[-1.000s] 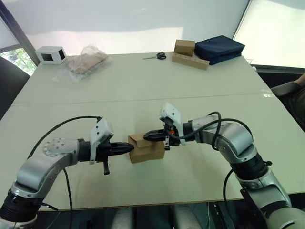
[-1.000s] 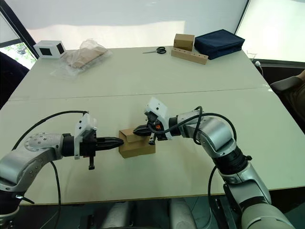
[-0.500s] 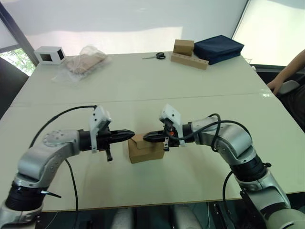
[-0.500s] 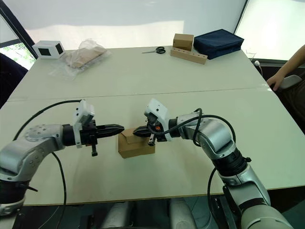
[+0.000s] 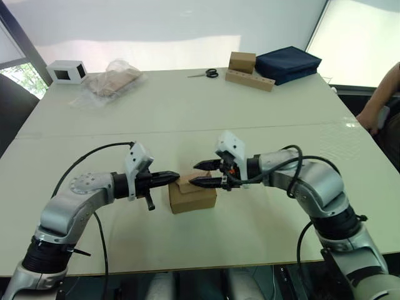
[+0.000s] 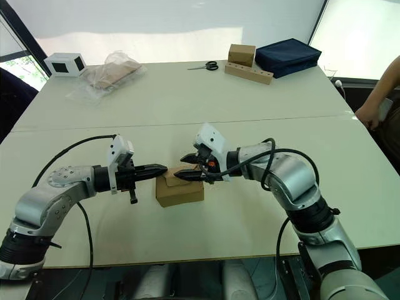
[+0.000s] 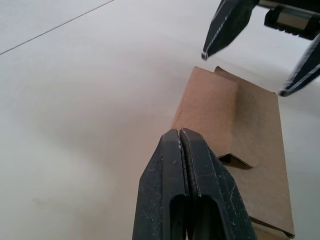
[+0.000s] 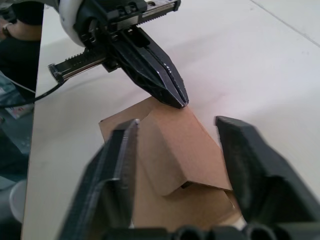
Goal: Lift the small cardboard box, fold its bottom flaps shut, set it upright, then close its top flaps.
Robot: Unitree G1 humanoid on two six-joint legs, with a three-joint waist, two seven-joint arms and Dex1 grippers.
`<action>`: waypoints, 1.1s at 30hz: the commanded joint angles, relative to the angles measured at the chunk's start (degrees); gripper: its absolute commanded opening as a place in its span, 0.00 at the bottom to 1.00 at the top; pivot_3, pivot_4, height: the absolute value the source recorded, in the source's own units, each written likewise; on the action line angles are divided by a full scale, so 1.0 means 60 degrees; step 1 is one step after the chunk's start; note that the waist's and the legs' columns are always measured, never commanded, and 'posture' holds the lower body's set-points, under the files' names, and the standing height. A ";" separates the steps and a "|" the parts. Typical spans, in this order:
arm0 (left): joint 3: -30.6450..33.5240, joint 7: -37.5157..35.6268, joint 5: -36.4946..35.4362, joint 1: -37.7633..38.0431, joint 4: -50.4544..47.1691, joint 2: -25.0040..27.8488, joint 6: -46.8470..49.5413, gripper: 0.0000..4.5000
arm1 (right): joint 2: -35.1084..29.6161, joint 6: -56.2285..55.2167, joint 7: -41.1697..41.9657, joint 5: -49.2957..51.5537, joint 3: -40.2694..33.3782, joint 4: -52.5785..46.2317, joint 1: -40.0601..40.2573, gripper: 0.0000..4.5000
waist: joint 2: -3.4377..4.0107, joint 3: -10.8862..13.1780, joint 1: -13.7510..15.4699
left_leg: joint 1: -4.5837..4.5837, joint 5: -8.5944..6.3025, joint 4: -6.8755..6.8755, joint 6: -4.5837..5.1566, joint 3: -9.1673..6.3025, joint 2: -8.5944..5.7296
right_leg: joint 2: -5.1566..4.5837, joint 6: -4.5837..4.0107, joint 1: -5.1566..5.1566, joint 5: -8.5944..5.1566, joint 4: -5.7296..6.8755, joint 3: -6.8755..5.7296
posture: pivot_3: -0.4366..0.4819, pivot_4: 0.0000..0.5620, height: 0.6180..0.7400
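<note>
The small cardboard box (image 5: 192, 195) sat on the white table (image 5: 187, 112), near its front edge, top flaps partly folded down. Left gripper (image 5: 175, 177) — fingers pressed together, holding nothing — had its tip at the box's upper left edge. Right gripper (image 5: 198, 173) hovered over the box's top from the right, fingers spread apart, nothing between them. Scissors (image 5: 204, 74) lay well behind the box, w/ a white box (image 5: 66, 71) far back-left of it.
</note>
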 commanded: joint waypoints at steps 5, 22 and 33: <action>0.0219 0.0046 -0.0124 0.0007 -0.0190 -0.0145 -0.0049 0.00 | -0.0240 -0.0594 -0.0016 -0.0632 0.0591 -0.0450 0.0149 0.54 | -0.0001 0.0000 -0.0007 | 0.0000 0.0000 0.0000 0.0000 -0.0001 0.0000 | 0.0001 0.0000 0.0000 0.0000 0.0000 0.0000 | 0.48 0.27 1.00; 0.0268 -0.0001 -0.0098 0.0005 0.0001 -0.0162 -0.0055 0.00 | -0.0149 -0.1195 -0.0023 -0.1667 0.0929 -0.0048 0.0136 0.54 | -0.0001 0.0000 0.0001 | 0.0000 0.0001 0.0001 -0.0001 -0.0002 0.0000 | 0.0000 0.0000 0.0000 0.0000 0.0000 0.0000 | 0.48 0.27 1.00; 0.0251 0.0061 -0.0057 -0.0044 0.0009 -0.0286 -0.0023 0.00 | 0.0077 -0.1249 -0.0256 -0.2225 0.1231 0.0211 0.0014 0.54 | -0.0001 0.0000 -0.0003 | 0.0000 0.0001 0.0000 -0.0001 -0.0003 0.0000 | 0.0000 0.0000 0.0000 0.0000 0.0000 0.0000 | 0.48 0.27 1.00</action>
